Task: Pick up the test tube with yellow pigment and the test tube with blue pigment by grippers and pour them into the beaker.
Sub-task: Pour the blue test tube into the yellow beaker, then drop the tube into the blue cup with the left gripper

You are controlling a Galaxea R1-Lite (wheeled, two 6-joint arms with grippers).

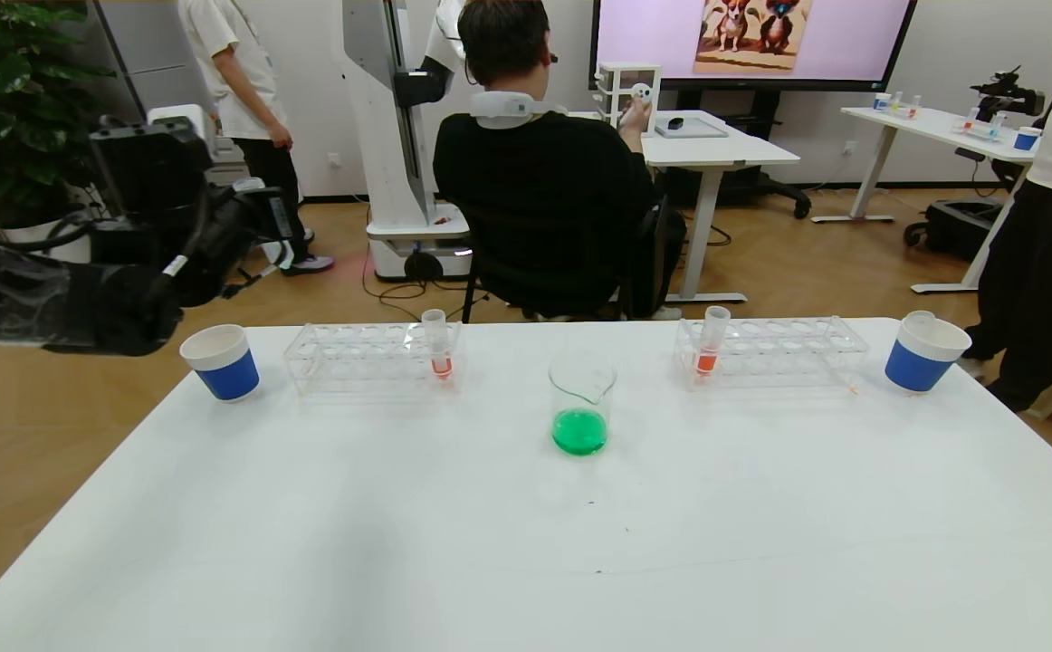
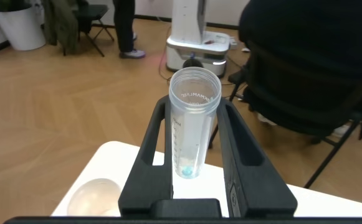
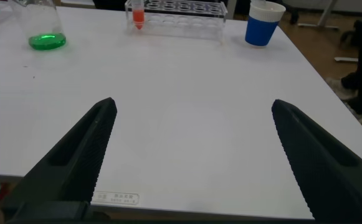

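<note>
My left gripper (image 2: pixel 194 107) is shut on a clear tube (image 2: pixel 193 124) that is nearly empty, with a small blue drop at its bottom. It holds the tube upright over the table's far left corner, beside the left blue cup (image 2: pixel 93 196). The left arm (image 1: pixel 155 226) shows at the left in the head view. The beaker (image 1: pixel 581 403) stands mid-table with green liquid in its bottom and also shows in the right wrist view (image 3: pixel 42 25). My right gripper (image 3: pixel 193 104) is open and empty above the table's near edge. No tube with yellow liquid is in view.
Two clear racks (image 1: pixel 372 358) (image 1: pixel 770 349) stand at the far side, each with one orange-red tube (image 1: pixel 438 344) (image 1: pixel 710 342). Blue paper cups stand at the far left (image 1: pixel 223 362) and far right (image 1: pixel 922 355); a clear rim shows in the right one. People stand and sit beyond the table.
</note>
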